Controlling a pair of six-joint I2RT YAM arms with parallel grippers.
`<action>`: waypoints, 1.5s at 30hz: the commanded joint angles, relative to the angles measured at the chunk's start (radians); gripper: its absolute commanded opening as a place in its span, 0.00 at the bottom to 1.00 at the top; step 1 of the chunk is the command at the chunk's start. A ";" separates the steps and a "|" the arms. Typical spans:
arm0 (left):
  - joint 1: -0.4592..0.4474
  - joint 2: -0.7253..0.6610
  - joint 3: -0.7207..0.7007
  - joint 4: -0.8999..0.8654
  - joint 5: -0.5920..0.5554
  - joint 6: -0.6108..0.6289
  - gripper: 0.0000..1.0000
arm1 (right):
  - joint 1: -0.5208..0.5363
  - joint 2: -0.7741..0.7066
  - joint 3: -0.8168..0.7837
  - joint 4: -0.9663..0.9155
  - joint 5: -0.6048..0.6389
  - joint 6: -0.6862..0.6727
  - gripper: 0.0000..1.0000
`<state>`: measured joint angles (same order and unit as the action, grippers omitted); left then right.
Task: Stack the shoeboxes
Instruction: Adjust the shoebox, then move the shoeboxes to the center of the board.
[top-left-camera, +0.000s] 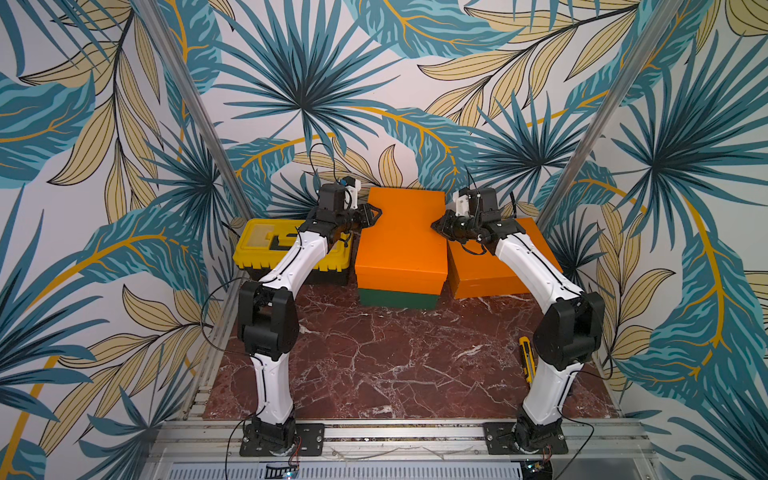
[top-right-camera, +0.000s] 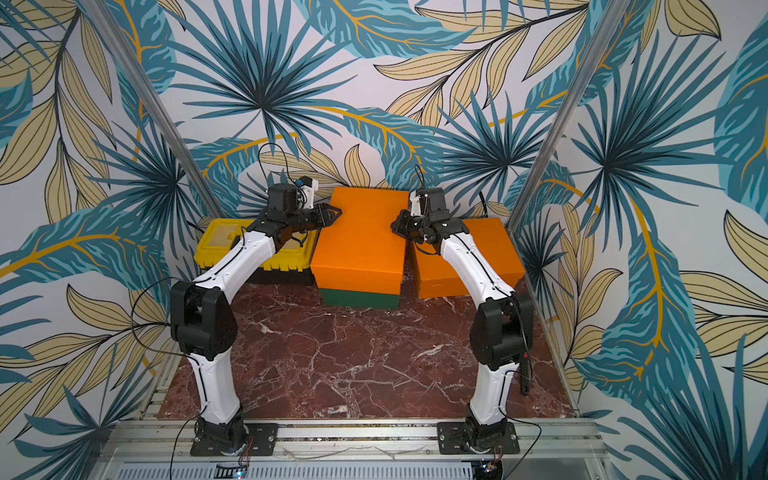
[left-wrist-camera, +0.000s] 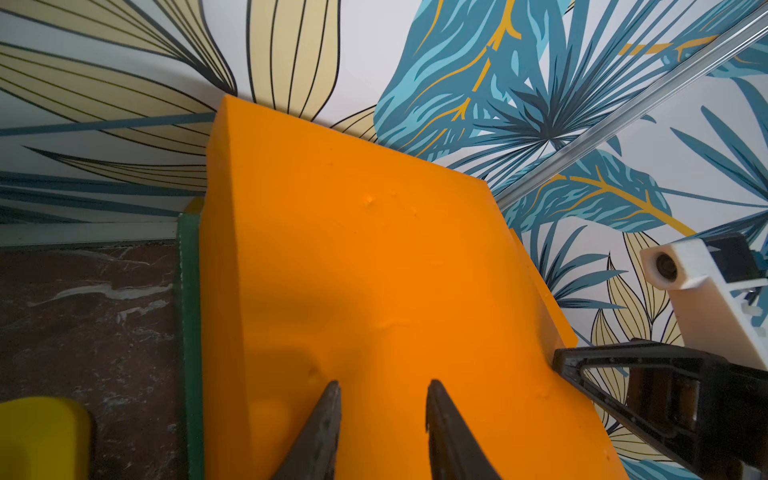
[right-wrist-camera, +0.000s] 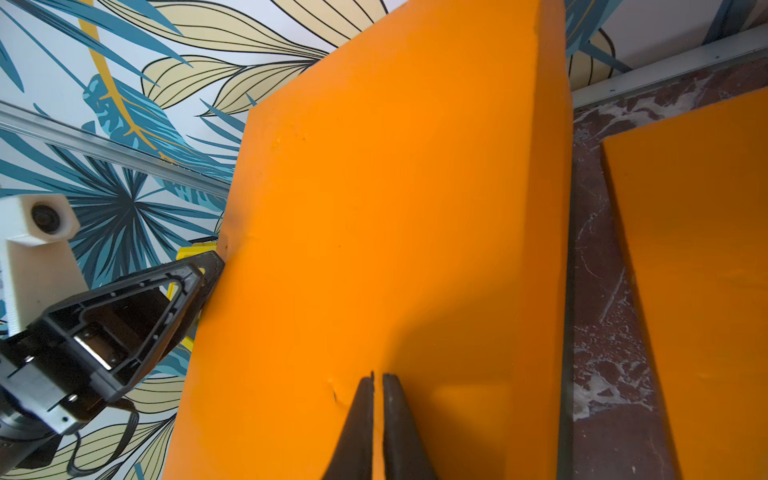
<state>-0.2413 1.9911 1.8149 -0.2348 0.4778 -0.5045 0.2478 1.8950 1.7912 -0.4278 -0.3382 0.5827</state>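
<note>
An orange box (top-left-camera: 401, 232) sits on the green box (top-left-camera: 399, 300) at the back of the counter (top-left-camera: 395, 361). The other orange box (top-left-camera: 486, 270) lies just beside them. The left fingers (left-wrist-camera: 320, 428), apart, and the right fingers (right-wrist-camera: 357, 415), together, flank the top box, likely to square it up.
</note>
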 joint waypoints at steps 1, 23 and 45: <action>0.005 -0.023 -0.032 -0.104 0.009 0.006 0.36 | 0.002 -0.003 -0.049 -0.107 0.029 -0.020 0.11; -0.007 -0.762 -0.553 -0.105 -0.180 -0.019 0.86 | 0.002 -0.551 -0.472 -0.159 0.158 -0.056 0.15; -0.005 -0.809 -0.921 -0.158 -0.220 -0.077 0.30 | 0.002 -0.484 -0.828 0.168 0.091 0.014 0.00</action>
<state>-0.2478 1.1561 0.9089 -0.4076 0.2543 -0.5835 0.2478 1.3853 0.9909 -0.3511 -0.2256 0.5892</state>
